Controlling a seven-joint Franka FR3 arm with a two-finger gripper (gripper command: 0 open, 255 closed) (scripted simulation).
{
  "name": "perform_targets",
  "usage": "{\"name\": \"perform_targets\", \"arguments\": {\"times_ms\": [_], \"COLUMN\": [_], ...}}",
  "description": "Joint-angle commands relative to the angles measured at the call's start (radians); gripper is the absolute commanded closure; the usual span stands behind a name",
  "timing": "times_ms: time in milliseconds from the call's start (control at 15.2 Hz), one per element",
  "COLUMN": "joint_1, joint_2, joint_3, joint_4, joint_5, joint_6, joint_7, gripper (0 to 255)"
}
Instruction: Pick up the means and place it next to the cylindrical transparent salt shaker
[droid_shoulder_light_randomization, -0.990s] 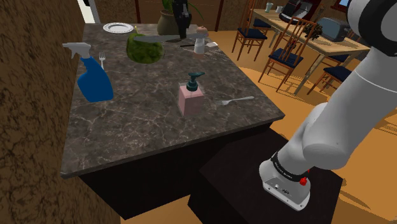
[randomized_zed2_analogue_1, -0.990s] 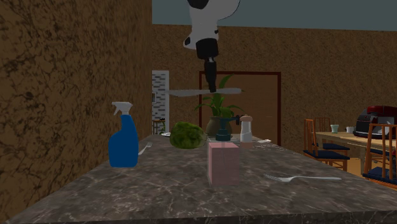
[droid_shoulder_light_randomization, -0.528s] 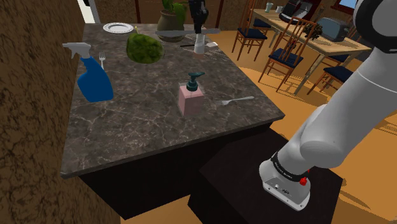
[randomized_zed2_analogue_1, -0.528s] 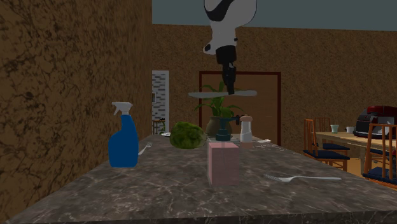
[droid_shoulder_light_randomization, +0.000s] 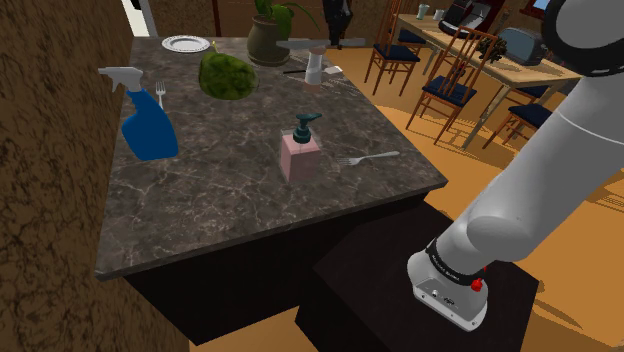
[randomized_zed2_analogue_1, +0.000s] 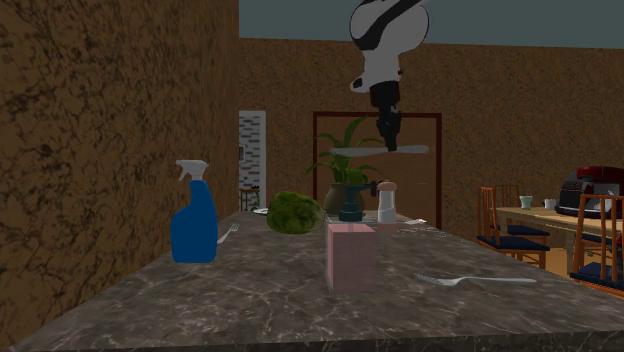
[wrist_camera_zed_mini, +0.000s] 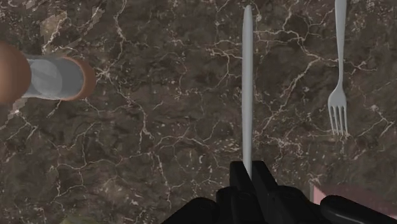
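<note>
Knife (wrist_camera_zed_mini: 247, 95) clamped edge-on in claw (wrist_camera_zed_mini: 248, 172), held high over counter (wrist_camera_zed_mini: 159, 159), near salt shaker (wrist_camera_zed_mini: 54, 77). Pick done. Left: lowering, release beside shaker.

Arm (droid_shoulder_light_randomization: 540, 170) reaching up, forward — end effector (randomized_zed2_analogue_1: 391, 143) pointing straight down, fingers (wrist_camera_zed_mini: 238, 175) pinched on knife (wrist_camera_zed_mini: 247, 83).

We can read no words, numbers or brand names anywhere. The faint pale marks on the dark collar (droid_shoulder_light_randomization: 441, 263) at the white arm's foot are too small to make out.
</note>
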Motion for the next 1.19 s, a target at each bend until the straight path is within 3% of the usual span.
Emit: {"name": "perform_targets", "arguments": {"times_ms": [0,528,1122], "joint_1": [-0.025,-0.135,-0.134], "joint_2": [0.021,0.147,0.118], "joint_3": [-0.022,-0.103,-0.102], "joint_4": [0.031,0.19,0.028], "joint_5": [0.002,0.027,0.021], "joint_6": [-0.003,-0.011,0.121], "joint_7": [-0.049,-0.241,-0.223], "gripper": [255,255,255]}}
